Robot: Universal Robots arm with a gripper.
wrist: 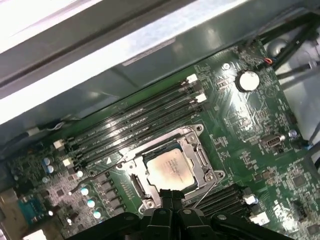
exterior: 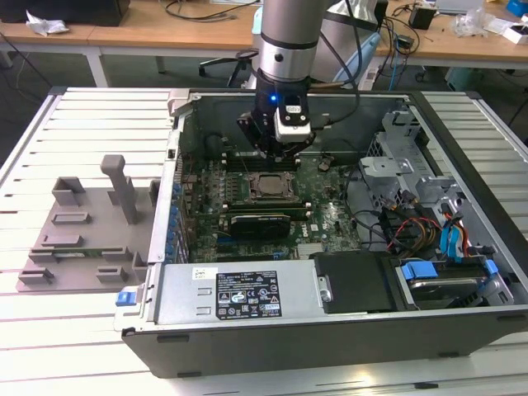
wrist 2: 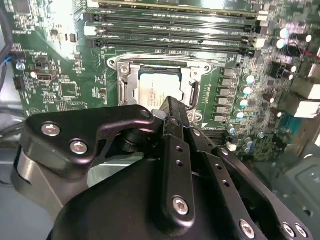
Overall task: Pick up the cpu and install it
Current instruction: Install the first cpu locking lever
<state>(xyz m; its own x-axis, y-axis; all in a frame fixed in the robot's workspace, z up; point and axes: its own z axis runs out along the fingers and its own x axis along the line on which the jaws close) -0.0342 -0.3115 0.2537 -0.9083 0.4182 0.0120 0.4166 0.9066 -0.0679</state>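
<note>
The cpu [exterior: 266, 185] lies flat in the socket frame [exterior: 266, 200] on the green motherboard, its silvery top plate facing up. Both wrist views show the cpu [wrist 2: 159, 84] [wrist: 170, 169] seated inside the open metal socket frame [wrist 2: 120, 91] [wrist: 201, 156]. My gripper [exterior: 277, 154] hangs just above the socket's far edge, inside the computer case. Its black fingertips [wrist: 167, 200] sit pressed together over the cpu's edge with nothing between them. In the second wrist view the gripper [wrist 2: 170, 106] covers the cpu's near part.
A grey plastic fixture tray [exterior: 82, 231] lies on the slatted table at the exterior view's left. Memory slots [wrist 2: 170, 37] run beside the socket. The case holds a power supply [exterior: 239, 290], a drive bay [exterior: 445, 280] with blue tabs, and loose cables [exterior: 404, 227].
</note>
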